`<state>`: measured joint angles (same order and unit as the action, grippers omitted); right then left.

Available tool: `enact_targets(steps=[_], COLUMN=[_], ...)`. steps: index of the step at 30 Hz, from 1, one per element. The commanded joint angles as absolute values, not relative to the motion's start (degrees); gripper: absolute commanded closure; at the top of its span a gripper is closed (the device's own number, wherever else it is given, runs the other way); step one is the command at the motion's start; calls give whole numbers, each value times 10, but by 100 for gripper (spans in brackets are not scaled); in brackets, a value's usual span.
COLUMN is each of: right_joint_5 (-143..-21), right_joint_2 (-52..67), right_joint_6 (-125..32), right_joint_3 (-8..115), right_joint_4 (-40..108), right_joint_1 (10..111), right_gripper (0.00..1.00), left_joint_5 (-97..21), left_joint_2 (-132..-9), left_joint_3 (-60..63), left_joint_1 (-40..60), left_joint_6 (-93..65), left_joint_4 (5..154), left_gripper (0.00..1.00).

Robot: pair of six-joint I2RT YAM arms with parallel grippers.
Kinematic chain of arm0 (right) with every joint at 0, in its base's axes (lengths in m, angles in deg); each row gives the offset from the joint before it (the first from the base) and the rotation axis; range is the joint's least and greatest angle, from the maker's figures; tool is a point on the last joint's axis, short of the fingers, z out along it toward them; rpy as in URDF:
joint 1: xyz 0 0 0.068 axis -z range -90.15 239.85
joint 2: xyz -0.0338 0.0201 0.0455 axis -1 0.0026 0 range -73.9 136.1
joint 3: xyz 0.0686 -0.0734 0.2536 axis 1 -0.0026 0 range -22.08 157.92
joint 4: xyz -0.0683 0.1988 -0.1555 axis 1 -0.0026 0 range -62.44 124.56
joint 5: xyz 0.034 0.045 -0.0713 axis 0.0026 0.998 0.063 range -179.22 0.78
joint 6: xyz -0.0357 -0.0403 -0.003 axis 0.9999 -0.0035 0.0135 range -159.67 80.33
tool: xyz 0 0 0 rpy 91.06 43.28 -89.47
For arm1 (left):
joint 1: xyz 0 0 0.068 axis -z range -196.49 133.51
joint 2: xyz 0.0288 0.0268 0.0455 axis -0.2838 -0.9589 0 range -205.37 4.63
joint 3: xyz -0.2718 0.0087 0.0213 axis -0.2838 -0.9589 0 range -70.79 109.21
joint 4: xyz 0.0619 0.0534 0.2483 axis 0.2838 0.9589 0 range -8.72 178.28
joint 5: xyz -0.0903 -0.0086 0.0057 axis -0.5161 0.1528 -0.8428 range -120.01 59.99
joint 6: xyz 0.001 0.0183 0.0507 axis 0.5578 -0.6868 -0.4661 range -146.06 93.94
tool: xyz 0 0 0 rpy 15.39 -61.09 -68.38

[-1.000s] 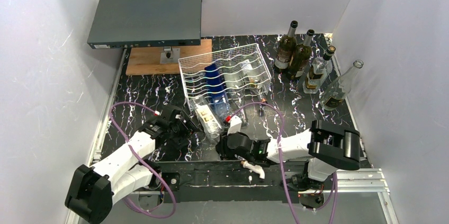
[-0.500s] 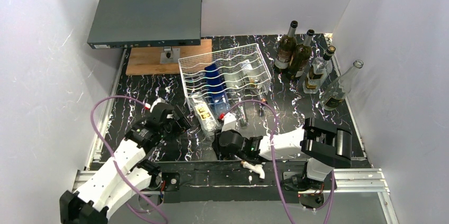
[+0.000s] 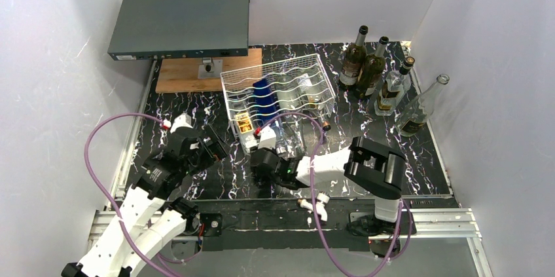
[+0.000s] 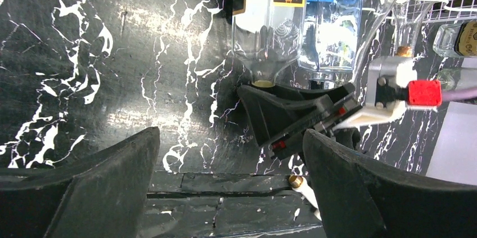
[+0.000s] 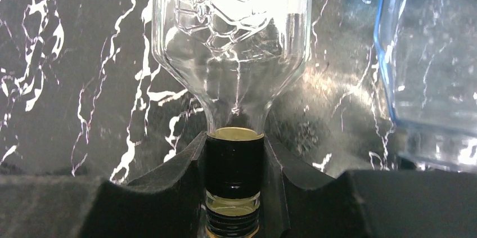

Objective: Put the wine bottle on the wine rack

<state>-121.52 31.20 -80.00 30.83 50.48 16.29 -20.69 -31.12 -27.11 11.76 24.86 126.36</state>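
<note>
The wine bottle point(image 3: 244, 123) is clear glass with a gold and black label. It lies with its body in the leftmost slot of the white wire wine rack point(image 3: 307, 61) and its neck sticking out toward me. My right gripper point(image 3: 261, 151) is shut on the black-capped neck point(image 5: 233, 165), and the bottle's shoulder point(image 5: 230, 30) fills the view ahead of it. My left gripper point(image 3: 214, 147) stands open to the left of the bottle, touching nothing. In the left wrist view the bottle point(image 4: 270, 24) and the right gripper's fingers point(image 4: 281, 117) lie ahead of the left gripper point(image 4: 230, 176).
A blue bottle point(image 3: 264, 97) and other bottles lie in the neighbouring rack slots. Several upright bottles point(image 3: 370, 67) stand at the back right. A dark grey metal box point(image 3: 180, 21) sits above a wooden board point(image 3: 183, 75) at the back left. A small white piece point(image 3: 315, 207) lies on the near rail.
The right gripper has pushed the bottle farther up into the rack's left slot. The left gripper has opened wide and drawn back to the left, away from the bottle.
</note>
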Motion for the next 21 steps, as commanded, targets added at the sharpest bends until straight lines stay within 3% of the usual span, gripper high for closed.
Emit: enact_targets(steps=[1, 19, 21], right_joint_5=[-1231, -1255, -1257], right_joint_2=[334, 407, 407], right_joint_6=[-799, -821, -832], right_joint_3=[361, 477, 477], right_joint_4=[511, 479, 474], right_joint_1=[182, 230, 234], right_gripper=[99, 99, 90], left_joint_5=[-173, -160, -161], left_joint_2=[-293, -264, -262], left_joint_3=[-249, -234, -236], left_joint_1=[119, 119, 119], left_joint_6=[221, 204, 206], left_joint_4=[1307, 1332, 1333], left_gripper=[2, 2, 2])
